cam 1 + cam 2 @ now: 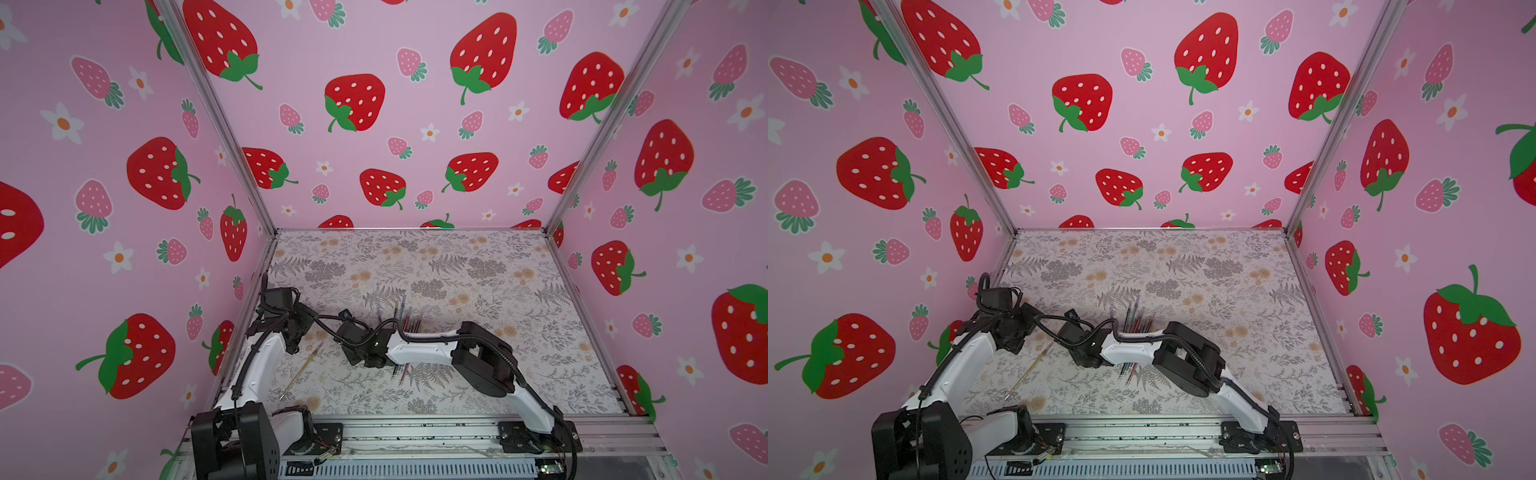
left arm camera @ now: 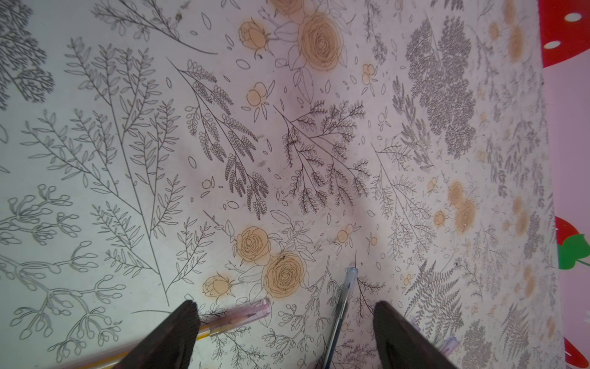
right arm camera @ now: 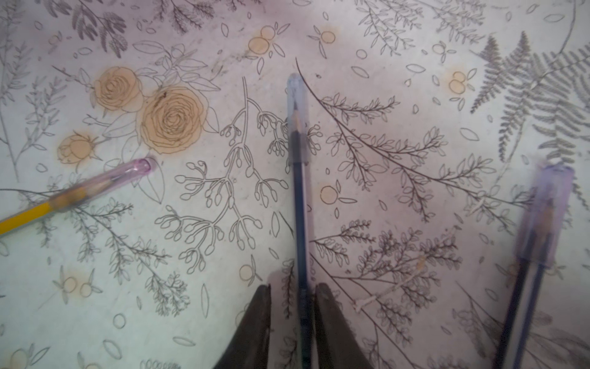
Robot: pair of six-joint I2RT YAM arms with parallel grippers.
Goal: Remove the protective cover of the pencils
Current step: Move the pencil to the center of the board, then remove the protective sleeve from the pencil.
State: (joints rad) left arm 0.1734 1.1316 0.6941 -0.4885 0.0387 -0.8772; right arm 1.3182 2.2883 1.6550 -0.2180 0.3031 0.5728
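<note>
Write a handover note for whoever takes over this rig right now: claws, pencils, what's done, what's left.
Left claw: open and empty; the dark pencil's capped end lies between its fingers.
Right claw: jaws narrow, either side of the dark pencil; whether it grips is unclear.
Pencils: the yellow pencil lies apart from the bundle.
Done: no cap seen off. The clear cap is on the dark pencil and the pink cap is on the yellow one.
Left: pull these caps, then work through the bundle, which is too small here to judge.
</note>
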